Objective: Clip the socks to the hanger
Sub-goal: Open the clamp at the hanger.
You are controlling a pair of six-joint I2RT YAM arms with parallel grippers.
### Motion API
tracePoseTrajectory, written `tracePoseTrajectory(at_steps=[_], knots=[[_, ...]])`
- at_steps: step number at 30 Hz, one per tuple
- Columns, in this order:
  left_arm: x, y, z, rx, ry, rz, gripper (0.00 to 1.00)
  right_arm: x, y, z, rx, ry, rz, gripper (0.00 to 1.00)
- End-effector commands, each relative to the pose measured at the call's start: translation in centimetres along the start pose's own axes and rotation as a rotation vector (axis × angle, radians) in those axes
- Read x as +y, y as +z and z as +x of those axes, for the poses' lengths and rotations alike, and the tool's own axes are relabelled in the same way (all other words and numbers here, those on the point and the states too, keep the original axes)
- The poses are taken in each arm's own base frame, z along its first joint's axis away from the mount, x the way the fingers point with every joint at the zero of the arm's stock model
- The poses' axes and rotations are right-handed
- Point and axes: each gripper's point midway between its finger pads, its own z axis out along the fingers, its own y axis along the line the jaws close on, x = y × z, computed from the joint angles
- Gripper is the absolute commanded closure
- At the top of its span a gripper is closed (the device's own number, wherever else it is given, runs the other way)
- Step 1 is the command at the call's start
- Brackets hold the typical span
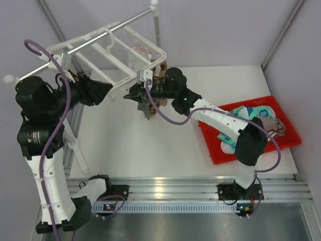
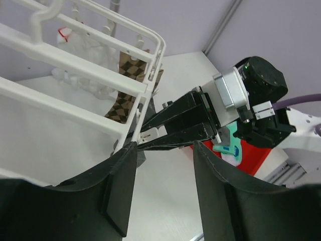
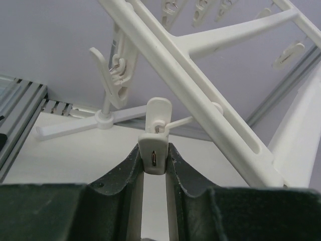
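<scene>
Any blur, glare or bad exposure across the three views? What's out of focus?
Top external: evenly lit and sharp, hanger crisp against the wall. Left wrist: left fingers dark and soft, right gripper in focus. Right wrist: clip sharp, right fingers blurred and underexposed.

No readable text, label, number or sign shows anywhere.

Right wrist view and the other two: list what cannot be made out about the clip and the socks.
- Right wrist view: mouth of the clip, hidden inside the right end effector.
- Top view: how many socks lie in the red tray, partly under the right arm.
- Left wrist view: where the checkered sock is clipped, behind the bars of the hanger.
</scene>
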Motion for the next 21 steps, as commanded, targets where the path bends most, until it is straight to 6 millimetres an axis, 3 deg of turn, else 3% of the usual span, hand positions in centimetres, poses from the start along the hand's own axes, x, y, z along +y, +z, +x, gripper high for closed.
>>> tracePoseTrajectory(at_steps=[1,13,21], knots=[[-0.9,0.5,1.7,0.07,-0.018,0.102,0.47,1.5,-0.2,-4.7,-0.047,-0.062,-0.074,1.0],[1.1,2.3,4.9,0.175,-0.044,0.074,0.42,0.5,1.7,-4.4,0.013,0.005,-0.003,1.0],[1.2,2.6,5.6,0.207,-0.026,0.071,0.43,0.6,2.4,-3.4,0.039,0.025,0.001,1.0]])
